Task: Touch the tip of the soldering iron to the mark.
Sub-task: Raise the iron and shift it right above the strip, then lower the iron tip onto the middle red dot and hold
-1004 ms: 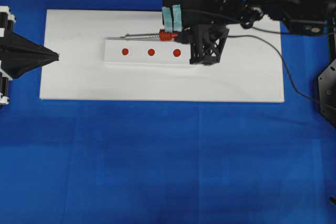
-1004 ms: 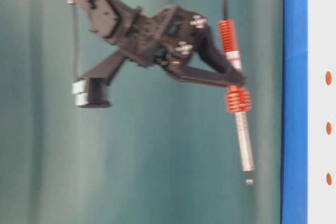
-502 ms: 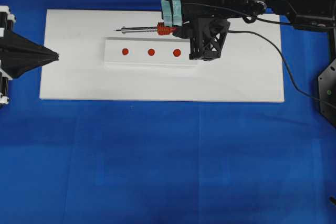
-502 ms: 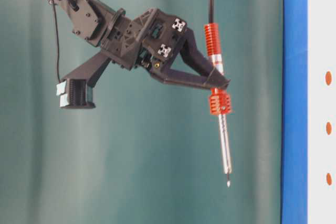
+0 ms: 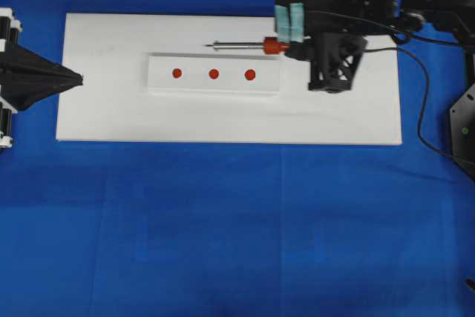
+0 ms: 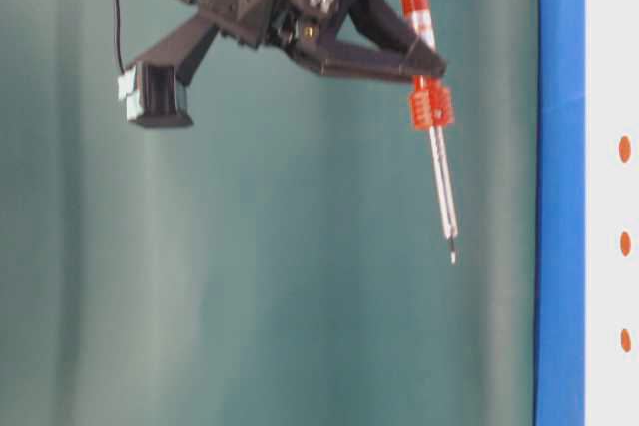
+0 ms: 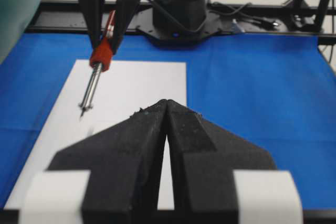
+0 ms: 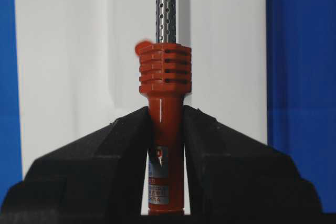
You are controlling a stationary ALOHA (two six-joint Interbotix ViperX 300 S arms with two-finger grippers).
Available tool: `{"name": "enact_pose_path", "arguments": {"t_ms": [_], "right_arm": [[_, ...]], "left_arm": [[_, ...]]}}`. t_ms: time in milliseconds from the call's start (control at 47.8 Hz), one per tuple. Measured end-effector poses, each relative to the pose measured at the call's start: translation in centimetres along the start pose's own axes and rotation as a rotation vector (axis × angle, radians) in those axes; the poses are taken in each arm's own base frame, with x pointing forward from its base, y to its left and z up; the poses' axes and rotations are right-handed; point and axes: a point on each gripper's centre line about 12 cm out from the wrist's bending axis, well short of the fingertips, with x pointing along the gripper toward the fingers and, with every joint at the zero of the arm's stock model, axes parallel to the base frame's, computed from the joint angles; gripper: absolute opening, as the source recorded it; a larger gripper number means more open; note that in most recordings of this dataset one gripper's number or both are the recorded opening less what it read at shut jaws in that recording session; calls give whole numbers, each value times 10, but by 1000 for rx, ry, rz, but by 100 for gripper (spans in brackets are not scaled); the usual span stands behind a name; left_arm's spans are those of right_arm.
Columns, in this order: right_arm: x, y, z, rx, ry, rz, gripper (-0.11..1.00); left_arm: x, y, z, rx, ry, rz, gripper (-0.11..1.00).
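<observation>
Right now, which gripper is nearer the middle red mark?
Right. The right gripper, shut on the soldering iron, hangs just beyond the rightmost dot; the left gripper sits off the board's far end from the middle mark.

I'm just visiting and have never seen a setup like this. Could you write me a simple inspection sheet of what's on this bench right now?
Surface: white board on a blue cloth.
Job's things: soldering iron held in the air, tip clear of the board; white strip with three red marks, untouched.
Clutter: nothing seen.
Grippers: right gripper has its fingers shut on the iron's red handle; left gripper shut, holding nothing, at the board's left end.
Cables: black cord trailing off the right side.
Surroundings: green backdrop.
</observation>
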Motion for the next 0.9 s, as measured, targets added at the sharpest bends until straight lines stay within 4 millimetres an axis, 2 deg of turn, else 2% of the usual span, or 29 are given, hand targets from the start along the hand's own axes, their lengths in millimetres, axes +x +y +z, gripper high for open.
{"name": "enact_pose_path", "arguments": {"t_ms": [209,900], "right_arm": [[-7,1,-11,4,11,1,6],[-7,1,-11,6,14,1,6]], "left_arm": [[0,0,0,2,0,1,0],[0,0,0,2,-3,1,0]]}}
